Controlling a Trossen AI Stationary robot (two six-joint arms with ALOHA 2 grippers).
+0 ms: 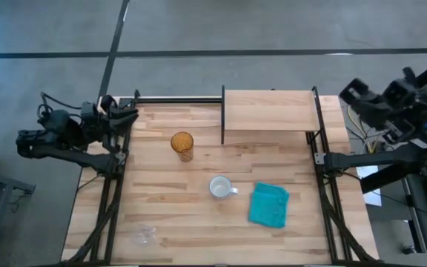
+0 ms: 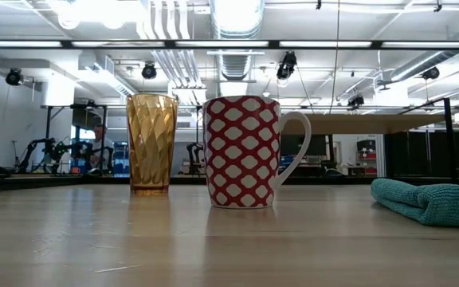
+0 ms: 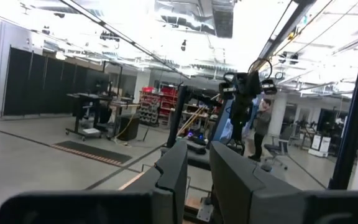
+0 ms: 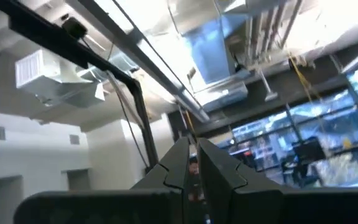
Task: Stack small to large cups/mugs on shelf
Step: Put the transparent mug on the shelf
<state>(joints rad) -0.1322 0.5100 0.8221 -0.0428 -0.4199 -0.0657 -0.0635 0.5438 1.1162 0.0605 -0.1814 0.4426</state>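
A tall amber tumbler [image 1: 182, 144] stands upright on its base at the table's middle left; it also shows in the low view [image 2: 151, 143]. A handled mug [image 1: 221, 187], white inside and red with a white pattern outside [image 2: 241, 151], stands upright near the middle. A tiny clear glass cup [image 1: 145, 236] sits near the front left edge. The light-wood shelf [image 1: 269, 110] stands on black posts at the far side. My left gripper [image 1: 128, 113] rests at the far left corner and my right gripper [image 1: 353, 93] beyond the far right corner. The left is slightly open, the right shut; both are empty and far from the cups.
A teal cloth [image 1: 268, 205] lies bunched on the table right of the mug, in front of the shelf; it also shows in the low view [image 2: 429, 199]. Black frame rails run along both table sides. Bare wood lies between the cups.
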